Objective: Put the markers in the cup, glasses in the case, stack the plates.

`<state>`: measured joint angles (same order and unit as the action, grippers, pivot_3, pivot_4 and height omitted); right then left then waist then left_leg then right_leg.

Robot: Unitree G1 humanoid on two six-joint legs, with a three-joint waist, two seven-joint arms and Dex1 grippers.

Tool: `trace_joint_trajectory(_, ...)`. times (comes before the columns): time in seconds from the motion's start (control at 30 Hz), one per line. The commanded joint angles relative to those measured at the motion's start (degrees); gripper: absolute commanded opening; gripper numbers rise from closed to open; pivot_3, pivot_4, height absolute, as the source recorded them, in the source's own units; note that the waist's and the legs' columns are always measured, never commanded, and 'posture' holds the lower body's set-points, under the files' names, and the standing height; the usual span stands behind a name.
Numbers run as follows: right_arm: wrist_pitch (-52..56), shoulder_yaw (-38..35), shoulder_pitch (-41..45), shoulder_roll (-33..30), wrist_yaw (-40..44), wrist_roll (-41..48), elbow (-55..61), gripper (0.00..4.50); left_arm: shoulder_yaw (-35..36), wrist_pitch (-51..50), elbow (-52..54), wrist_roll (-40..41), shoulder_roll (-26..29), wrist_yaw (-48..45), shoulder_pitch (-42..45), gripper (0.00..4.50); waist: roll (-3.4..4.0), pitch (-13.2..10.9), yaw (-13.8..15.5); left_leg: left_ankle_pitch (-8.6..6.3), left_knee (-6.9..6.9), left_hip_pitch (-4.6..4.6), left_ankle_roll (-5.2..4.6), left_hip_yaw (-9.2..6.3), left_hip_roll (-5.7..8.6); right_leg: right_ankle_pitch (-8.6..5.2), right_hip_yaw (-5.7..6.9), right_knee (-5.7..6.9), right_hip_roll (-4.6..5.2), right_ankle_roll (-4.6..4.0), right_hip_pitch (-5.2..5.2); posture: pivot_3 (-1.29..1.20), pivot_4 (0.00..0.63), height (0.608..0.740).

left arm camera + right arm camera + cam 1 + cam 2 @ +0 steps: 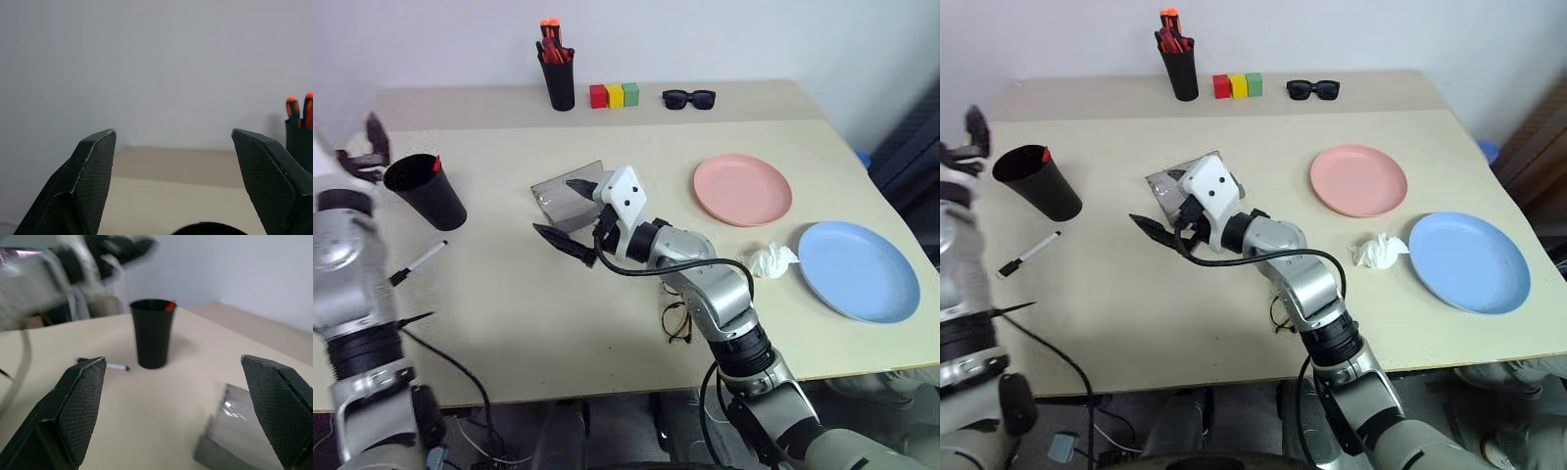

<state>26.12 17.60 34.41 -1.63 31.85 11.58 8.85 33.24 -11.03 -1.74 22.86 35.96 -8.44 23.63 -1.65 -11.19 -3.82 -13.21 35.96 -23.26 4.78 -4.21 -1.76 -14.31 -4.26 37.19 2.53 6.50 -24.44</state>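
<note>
The red marker (436, 164) stands in the cup (428, 191), its tip poking over the rim; the white marker (419, 262) lies flat on the table (509, 304) just in front of the cup, black cap end pointing away from it. It looks light, thin and stiff, and it may roll; pinching its middle seems best. The left gripper (367, 152) hangs beside the cup, spread wide and holding nothing; the right gripper (570, 215) is wide and empty too.
</note>
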Motion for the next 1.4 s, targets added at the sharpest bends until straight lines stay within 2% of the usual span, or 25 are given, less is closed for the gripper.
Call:
trace_joint_trajectory(0.03,0.1,-0.7,-0.3,-0.4,0.0,0.9,3.0,4.50,6.9,-9.8,7.0,8.8,5.5,-7.8,-7.2,4.48,0.02,0.0,-0.3,0.00,-0.01,0.00,0.00,0.00,-0.01,0.00,-0.01,-0.01,0.00,0.00,0.00,0.00,0.150,0.740)
trace_joint_trajectory(0.17,1.6,-1.5,-1.5,-1.5,0.1,1.6,4.3,4.50,8.0,-21.2,6.8,7.8,15.1,-15.2,-18.9,4.48,0.03,0.0,-0.2,0.00,-0.02,0.01,0.00,0.00,-0.03,-0.05,0.01,-0.01,-0.03,-0.07,-0.02,0.00,0.150,0.740)
trace_joint_trajectory(0.3,2.7,-2.4,-1.8,-3.4,0.8,2.1,5.7,4.50,0.1,-33.2,4.6,4.3,23.0,-17.3,-22.6,4.48,0.01,0.0,0.1,0.00,0.05,-0.01,0.00,-0.01,-0.02,-0.22,0.02,-0.05,-0.01,-0.37,-0.01,0.00,0.150,0.740)
trace_joint_trajectory(0.47,4.9,-5.7,0.0,-9.2,5.0,5.0,7.7,4.50,-9.6,-39.9,-1.7,3.3,24.9,-20.3,-14.4,4.48,0.01,0.0,0.1,0.00,0.07,-0.01,0.00,0.00,-0.02,-0.26,0.02,-0.06,0.00,-0.44,0.00,0.00,0.150,0.740)
trace_joint_trajectory(0.67,3.8,-3.9,-1.1,-16.5,11.7,6.0,9.8,4.50,-27.6,-36.5,-13.1,-6.4,25.7,-27.9,-4.5,4.48,0.02,0.0,-0.2,0.00,-0.19,0.00,0.00,0.01,-0.05,-0.16,0.02,-0.03,-0.08,-0.23,-0.15,0.00,0.150,0.740)
trace_joint_trajectory(0.73,3.1,-3.1,-1.8,-17.1,12.2,5.4,10.0,4.50,-30.1,-37.0,-17.8,-7.8,24.4,-28.9,0.1,4.48,0.07,0.0,-0.1,0.00,-0.31,0.03,-0.01,-0.03,-0.06,-0.18,0.06,0.02,-0.12,-0.27,-0.18,0.00,0.150,0.740)
trace_joint_trajectory(0.83,3.0,-2.7,-2.5,-17.2,12.1,5.4,10.4,4.50,-31.5,-37.3,-21.7,-8.9,23.3,-30.5,4.1,3.57,0.08,0.0,-0.1,0.01,-0.30,0.05,-0.01,-0.03,-0.06,-0.19,0.05,0.06,-0.11,-0.28,-0.18,0.00,0.150,0.740)
trace_joint_trajectory(0.97,3.0,-2.4,-3.1,-16.8,11.2,5.1,10.7,4.50,-32.3,-37.3,-22.7,-10.2,22.9,-31.8,5.0,1.60,0.07,0.0,-0.2,0.01,-0.21,0.04,-0.01,-0.03,-0.06,-0.19,0.05,0.06,-0.10,-0.28,-0.14,0.00,0.150,0.740)
trace_joint_trajectory(1.07,3.0,-2.1,-3.4,-16.7,11.0,5.1,10.8,4.50,-31.0,-37.2,-19.5,-9.4,23.0,-33.2,2.9,0.10,0.08,0.0,-0.2,0.01,-0.22,0.09,-0.01,-0.03,-0.06,-0.19,0.04,0.12,-0.11,-0.28,-0.14,0.00,0.150,0.740)
trace_joint_trajectory(1.27,2.7,-1.3,-3.4,-16.3,11.4,5.3,10.6,4.50,-24.7,-31.5,-2.7,-6.4,23.1,-36.9,-7.6,0.01,0.08,0.0,-0.1,0.01,-0.26,0.06,-0.01,0.00,-0.06,-0.19,0.03,0.09,-0.04,-0.28,-0.14,0.00,0.150,0.740)
trace_joint_trajectory(1.4,1.9,-0.6,-2.7,-15.5,11.3,4.8,9.1,4.50,-16.4,-27.5,13.3,-0.1,16.9,-35.8,-10.9,0.01,0.06,0.0,0.8,0.01,-0.21,-0.04,-0.01,-0.01,-0.05,-0.19,0.06,0.01,0.01,-0.28,-0.15,0.00,0.150,0.740)
